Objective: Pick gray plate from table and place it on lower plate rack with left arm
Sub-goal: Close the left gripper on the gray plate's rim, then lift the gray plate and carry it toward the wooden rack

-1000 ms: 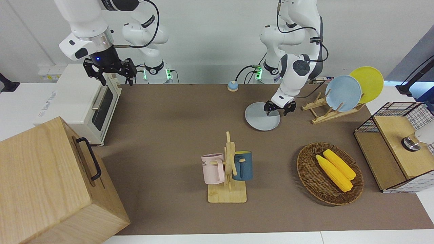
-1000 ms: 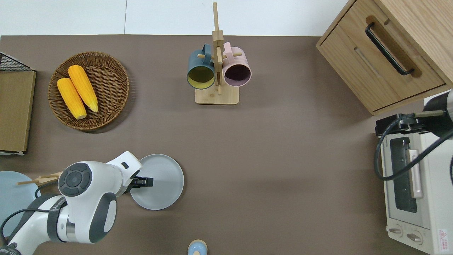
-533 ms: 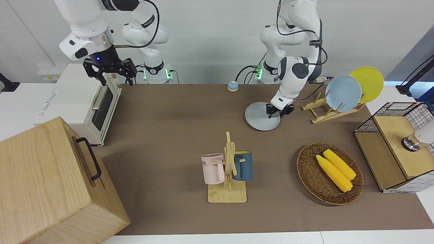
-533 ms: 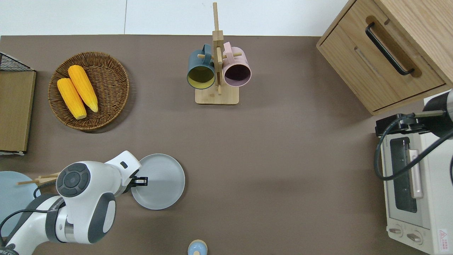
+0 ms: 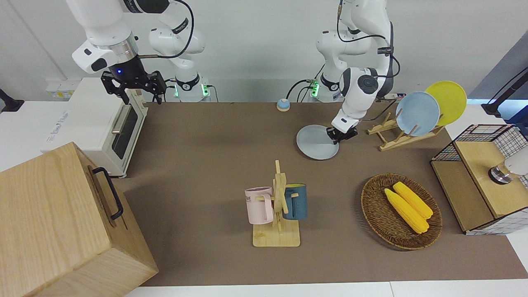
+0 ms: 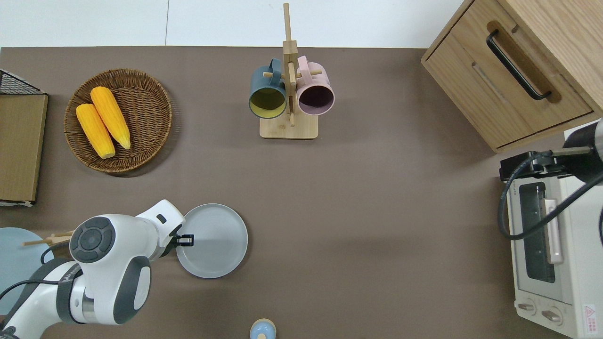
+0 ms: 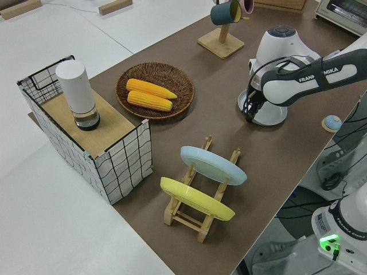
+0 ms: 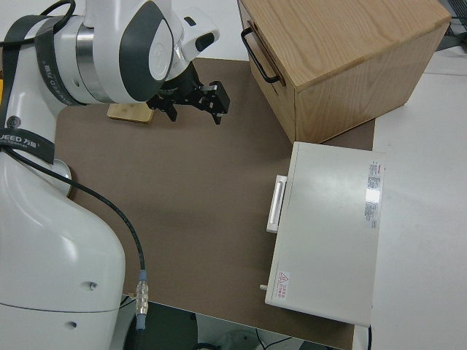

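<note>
- Over the last second, left gripper (image 5: 340, 134) closed in place at the rim of the gray plate (image 6: 214, 240), at the edge toward the left arm's end of the table.
- Fingers wide apart a second ago, now narrowed around that rim; closed on the plate, as far as the front and overhead views show.
- Plate nudged slightly toward the right arm's end in that time, judging by the front view.
- Read as: grasp made or just being made, lift not yet started. No clear gap visible between plate and table (image 5: 214, 165), so probably flat on it.
- Gray plate: round, pale gray, matte, shallow raised rim, empty.
- Position: near the robots' edge of the table, toward the left arm's end, between a small blue-topped knob (image 6: 262, 328) and a wicker basket (image 6: 150, 99) holding two corn cobs (image 6: 103, 121).
- Lower plate rack (image 7: 198, 220): light wood, near the plate, closer to the left arm's end of the table. Already carrying a light blue plate (image 7: 213, 165) and a yellow plate (image 7: 195, 199), both leaning on the pegs.
- Free peg slots visible at the end of the rack nearest the gray plate, seen in the front view; likely target.
- Right gripper (image 5: 133, 86) parked, blue light on, fingers spread open, holding nothing.
</note>
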